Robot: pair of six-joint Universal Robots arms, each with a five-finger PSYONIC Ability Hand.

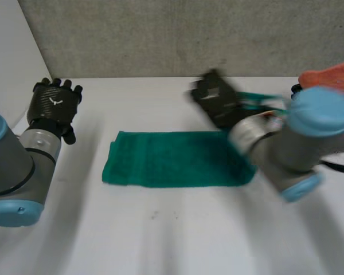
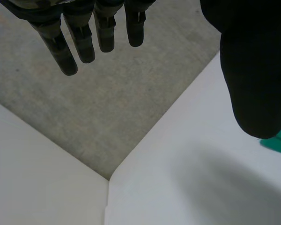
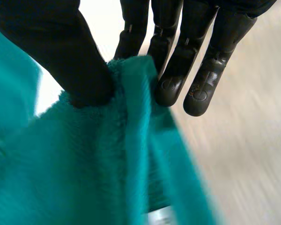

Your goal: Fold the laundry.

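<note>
The right arm (image 1: 286,143) hides one end of the green towel (image 1: 172,157), where the right hand (image 1: 215,100) pinches what seems a corner. Left of the towel, the left hand (image 1: 54,103) hangs spread. White table (image 1: 160,229), concrete wall (image 1: 160,34).

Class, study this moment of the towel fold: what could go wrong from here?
The right hand pinches just an edge of the towel between thumb and fingers; it may slip out when lifted. The left hand is open and off the towel, so nothing holds the other end; the towel could drag or fold crooked.
</note>
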